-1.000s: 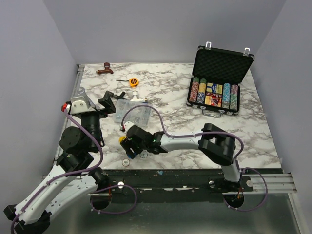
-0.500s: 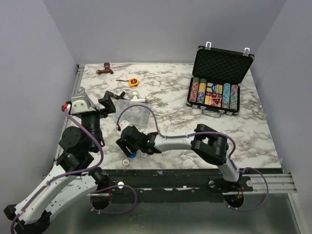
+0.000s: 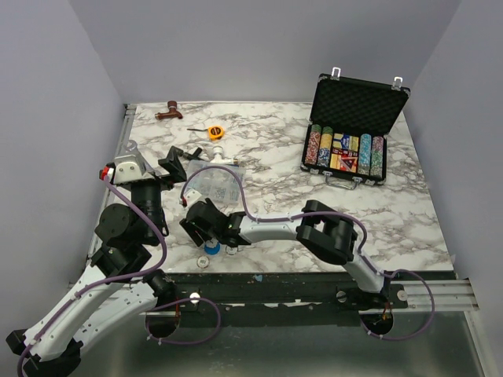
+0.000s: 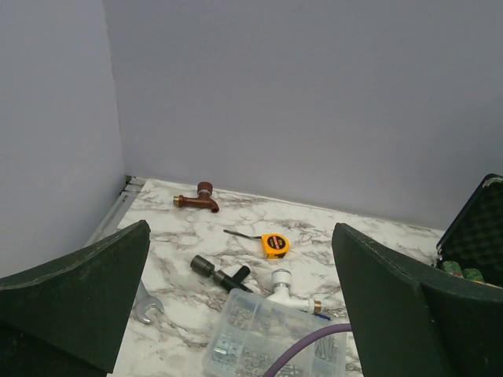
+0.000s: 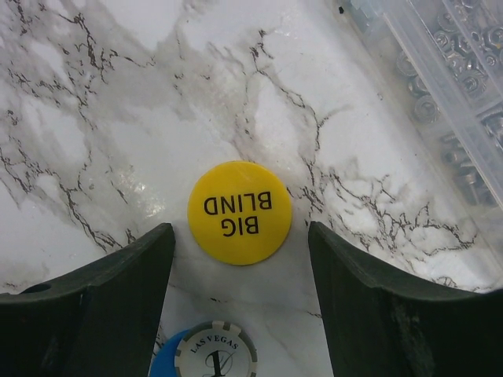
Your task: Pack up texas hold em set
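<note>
Right gripper (image 5: 240, 228) is released: jaws spread, pointing down at the table (image 3: 275, 188) close to the near edge, left of centre. Yellow disc (image 5: 240, 212) marked BIG BLIND lies flat on the marble between the two fingers, touching neither. Just nearer the wrist camera sits a blue disc (image 5: 161, 355) with a grey-rimmed chip (image 5: 212, 353) lettered LAS VEGAS against it (overlap or side by side, cannot tell). Clear compartment box (image 5: 448, 86) lies beyond the yellow disc, toward the far edge. Left gripper (image 4: 240, 232) is also released, fingers wide and holding nothing, raised above the left edge. Tape measure (image 4: 273, 244) lies toward the far-left corner. Case (image 3: 357, 110) stands open at the far-right corner, lid upright, rows of poker chips (image 3: 318, 148) and an orange card box (image 3: 342, 159) inside.
</note>
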